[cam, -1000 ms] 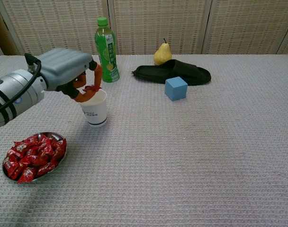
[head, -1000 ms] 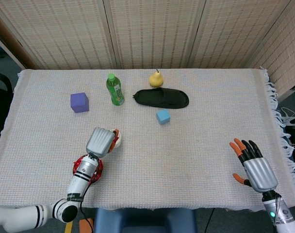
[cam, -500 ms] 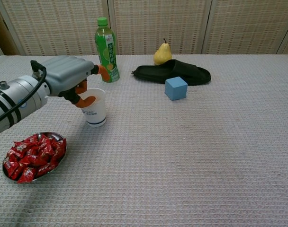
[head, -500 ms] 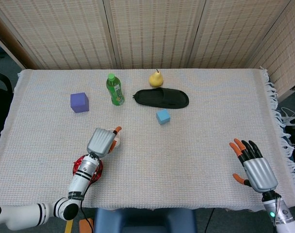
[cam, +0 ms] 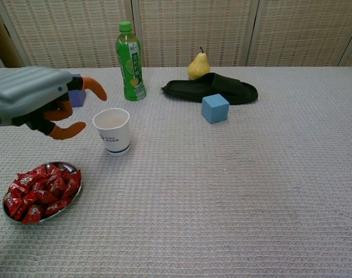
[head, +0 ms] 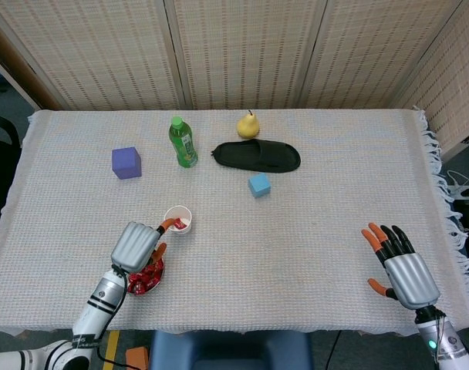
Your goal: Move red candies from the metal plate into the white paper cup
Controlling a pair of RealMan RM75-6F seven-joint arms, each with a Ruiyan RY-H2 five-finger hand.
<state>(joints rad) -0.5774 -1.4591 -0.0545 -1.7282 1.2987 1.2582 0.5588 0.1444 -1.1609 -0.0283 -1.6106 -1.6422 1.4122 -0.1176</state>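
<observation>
Small dark print on the white paper cup (cam: 112,130), too fine to read; green bottle (cam: 130,60) label likewise. Just left of the cup: left hand (cam: 34,98), fingers apart, empty, above the metal plate (cam: 75,194) of red candies (cam: 41,191). Behind the cup: purple cube (head: 126,163), pear (cam: 198,65), black slipper (cam: 211,88), blue cube (cam: 215,108). Far right: right hand (head: 404,271), spread, empty, over the table (cam: 234,191).

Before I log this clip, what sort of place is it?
Probably a staged test setup in a room: a table under a woven cloth, reed-panel screens behind it, and unrelated props on it such as a black slipper, a yellow pear and a blue cube.
</observation>
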